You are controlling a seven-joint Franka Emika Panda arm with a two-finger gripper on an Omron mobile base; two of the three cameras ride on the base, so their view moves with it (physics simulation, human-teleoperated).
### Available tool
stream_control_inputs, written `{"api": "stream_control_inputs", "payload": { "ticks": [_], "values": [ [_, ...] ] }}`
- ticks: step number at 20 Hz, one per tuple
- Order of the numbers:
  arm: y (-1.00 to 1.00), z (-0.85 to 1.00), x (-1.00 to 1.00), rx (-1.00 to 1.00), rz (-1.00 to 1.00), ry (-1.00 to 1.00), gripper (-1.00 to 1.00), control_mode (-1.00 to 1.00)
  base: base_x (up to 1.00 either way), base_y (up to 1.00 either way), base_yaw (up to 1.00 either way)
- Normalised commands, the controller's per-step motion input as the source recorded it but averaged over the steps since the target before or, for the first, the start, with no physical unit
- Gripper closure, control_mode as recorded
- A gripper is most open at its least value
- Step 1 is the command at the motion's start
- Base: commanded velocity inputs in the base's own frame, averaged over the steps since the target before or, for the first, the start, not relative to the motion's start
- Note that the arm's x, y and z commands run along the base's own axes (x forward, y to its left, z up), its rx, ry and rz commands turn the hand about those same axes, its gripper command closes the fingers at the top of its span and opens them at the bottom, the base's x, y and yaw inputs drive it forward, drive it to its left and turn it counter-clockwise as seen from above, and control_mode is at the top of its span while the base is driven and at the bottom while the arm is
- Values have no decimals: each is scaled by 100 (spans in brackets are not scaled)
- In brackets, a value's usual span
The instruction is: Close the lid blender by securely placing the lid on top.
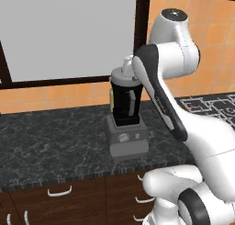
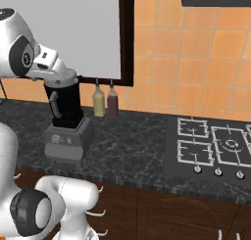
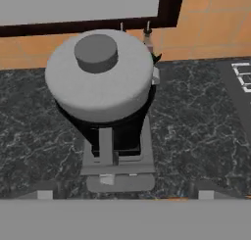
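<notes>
The blender (image 1: 125, 116), a black tapered jar with a side handle on a boxy grey base, stands on the dark marbled counter (image 1: 50, 141) in front of a large pale window panel (image 1: 64, 31) framed in dark wood. The light-grey lid (image 3: 100, 75), round with a raised central knob, sits on top of the jar and covers its mouth; from the hand view it looks level and centred over the jar. The gripper (image 3: 125, 195) hangs above the lid with its jaws spread wide and empty, each dark tip (image 3: 44, 195) standing clear to either side of the blender's base in that view, touching nothing. In the left base view the white arm's wrist crosses just beside the lid's right edge. Just behind and to the right of the blender, against the orange tiled wall, stand two bottles, a yellowish one (image 2: 99, 103) and a dark red one (image 2: 112, 103), side by side. Farther right of the blender, a black stovetop (image 2: 211, 148) with grey burner grates is set into the counter.
</notes>
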Motion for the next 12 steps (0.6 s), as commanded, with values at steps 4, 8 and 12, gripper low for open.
{"api": "stream_control_inputs", "payload": {
  "ticks": [4,8,12],
  "values": [
    [-97,0,-20,44,3,-11,-100,-100,0,0,0],
    [-87,0,-14,39,1,-7,-100,-100,0,0,0],
    [-53,0,-7,23,1,-3,-100,-100,0,0,0]
  ]
}}
